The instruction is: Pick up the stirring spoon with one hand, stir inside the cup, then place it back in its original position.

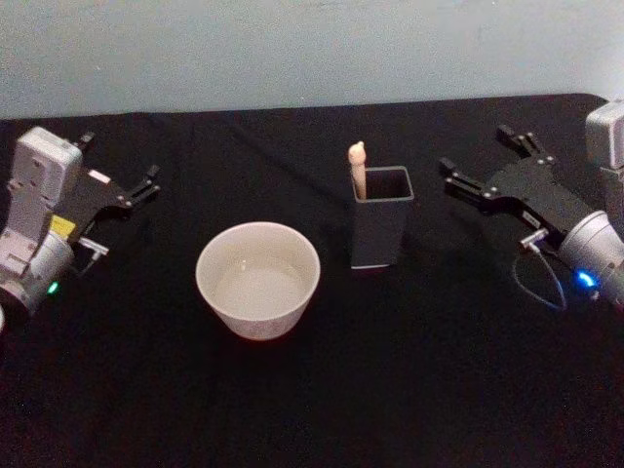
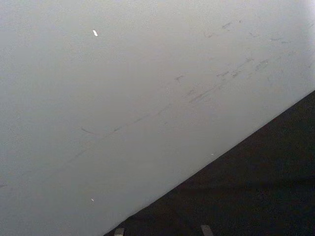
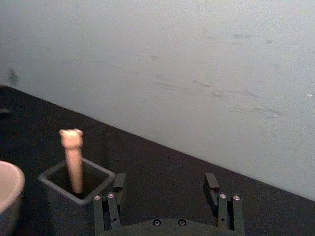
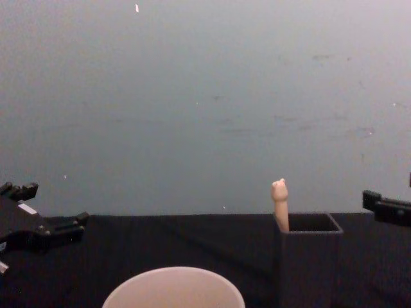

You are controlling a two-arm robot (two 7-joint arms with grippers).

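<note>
Spoon (image 1: 358, 168) stands handle-up in holder (image 1: 382, 229), center right of head view. Cup (image 1: 257, 279) sits near it, lower center, on black table (image 1: 439, 390). Left end effector (image 1: 119, 156) at left edge, right end effector (image 1: 475, 146) at right edge, both released, grasping nothing.

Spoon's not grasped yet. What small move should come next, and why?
Probably ease the right gripper toward the stirring spoon: its pale handle stands out of the holder, the jaws are open, and this gripper sits nearer than the left gripper.
</note>
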